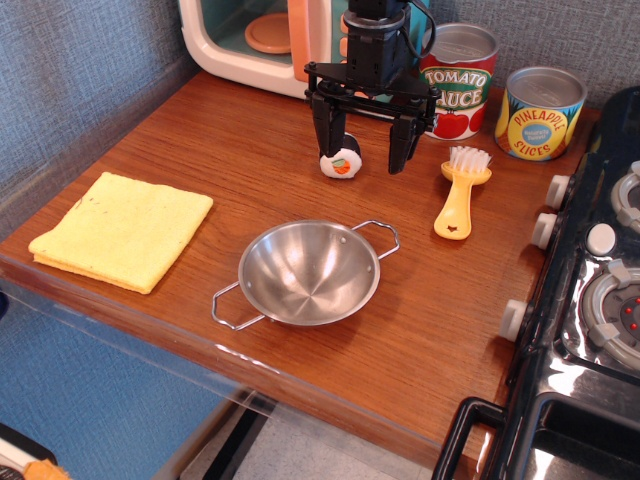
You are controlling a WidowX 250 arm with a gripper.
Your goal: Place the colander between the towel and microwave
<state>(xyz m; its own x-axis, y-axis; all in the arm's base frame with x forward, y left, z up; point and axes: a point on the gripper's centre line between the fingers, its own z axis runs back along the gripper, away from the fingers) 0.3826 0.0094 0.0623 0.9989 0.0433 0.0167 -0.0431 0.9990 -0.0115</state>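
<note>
The colander (309, 272), a shiny steel bowl with two wire loop handles, sits on the wooden table (200, 130) near its front edge. The yellow towel (125, 229) lies flat at the left. The microwave (262, 40), cream with a teal interior and an orange plate inside, stands at the back with its door closed. My gripper (364, 150) hangs open above the table behind the colander, its two black fingers spread. A small white sushi-like piece (341, 164) lies just beside the finger on the picture's left. The gripper holds nothing.
A tomato sauce can (456, 82) and a pineapple slices can (540, 113) stand at the back right. A yellow brush (461, 194) lies right of the gripper. A black toy stove (590, 290) fills the right edge. A grey wall runs along the left and back.
</note>
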